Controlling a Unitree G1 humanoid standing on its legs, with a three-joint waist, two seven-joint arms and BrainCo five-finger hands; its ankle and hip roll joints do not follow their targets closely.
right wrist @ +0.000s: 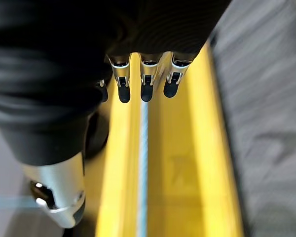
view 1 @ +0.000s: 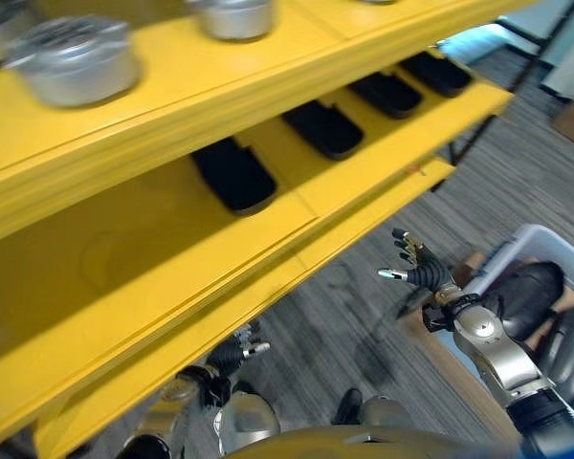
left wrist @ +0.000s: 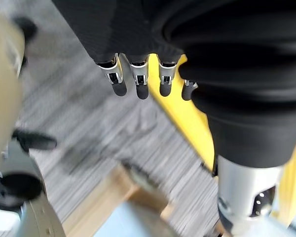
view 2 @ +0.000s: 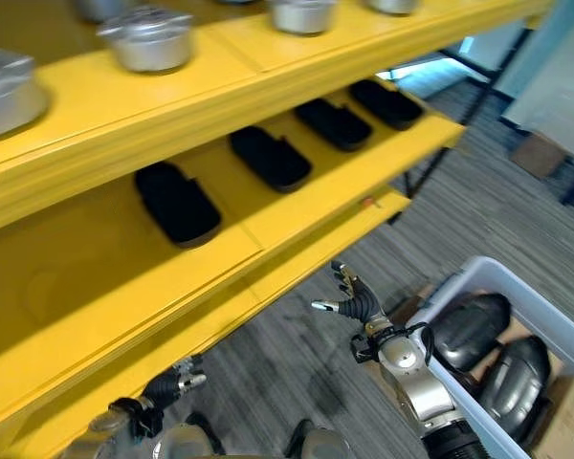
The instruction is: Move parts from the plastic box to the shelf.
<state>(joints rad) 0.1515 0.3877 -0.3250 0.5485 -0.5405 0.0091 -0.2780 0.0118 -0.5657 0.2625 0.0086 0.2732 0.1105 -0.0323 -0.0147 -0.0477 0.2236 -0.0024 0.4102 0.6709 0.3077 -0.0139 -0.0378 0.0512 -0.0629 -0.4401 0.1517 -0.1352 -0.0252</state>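
right hand [view 2: 359, 304]: empty, fingers spread and relaxed, raised over the carpet between the shelf and the plastic box
left hand [view 1: 231, 356]: low beside the shelf's bottom edge, fingers straight, holding nothing
plastic box [view 2: 536, 311]: on the floor at the robot's right, dark rounded parts [view 2: 469, 328] inside
shelf [view 1: 268, 239]: yellow; black parts [view 1: 233, 175] in a row on the middle level, silver parts [view 1: 77, 59] on the level above

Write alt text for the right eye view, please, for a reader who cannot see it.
The robot's right hand, fingers spread and empty, hangs between a yellow metal shelf holding flat black parts and a pale plastic box of rounded dark parts. Silver round housings sit on top.
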